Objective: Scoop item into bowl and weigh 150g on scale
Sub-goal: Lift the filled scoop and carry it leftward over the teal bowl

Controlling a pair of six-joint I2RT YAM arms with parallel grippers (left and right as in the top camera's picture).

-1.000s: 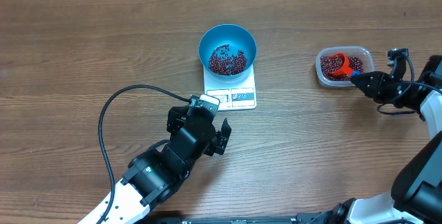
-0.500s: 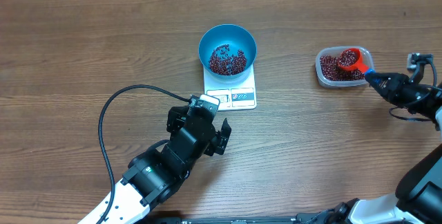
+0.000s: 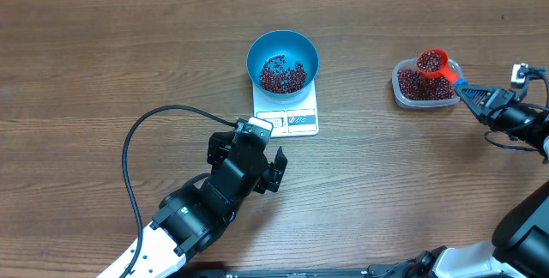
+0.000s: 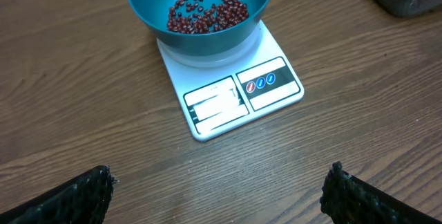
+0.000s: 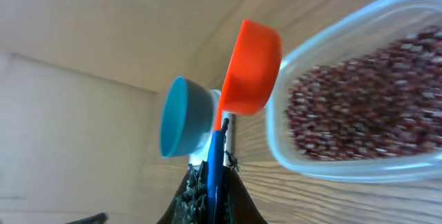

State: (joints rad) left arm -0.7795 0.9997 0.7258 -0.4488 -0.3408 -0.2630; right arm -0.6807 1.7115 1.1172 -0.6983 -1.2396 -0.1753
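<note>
The blue bowl [image 3: 283, 57] stands on the white scale [image 3: 286, 111] with a layer of red-brown beans [image 3: 282, 75] in it; the left wrist view shows the bowl [image 4: 201, 6] and scale [image 4: 231, 92] ahead of my left gripper [image 4: 219, 189], which hovers open over bare wood. My right gripper [image 3: 474, 96] is shut on the blue handle [image 5: 215, 165] of an orange scoop [image 3: 432, 62]. The scoop carries beans and hangs above the far edge of a clear tub [image 3: 425, 83] that holds more beans [image 5: 366, 99].
A black cable [image 3: 146, 145] loops over the table left of the left arm. The tub sits near the table's right side, with open wood between it and the scale.
My right gripper has lifted the scoop out of the tub's beans, loaded, and drawn it up and toward the tub's far edge. The left arm has not moved.
</note>
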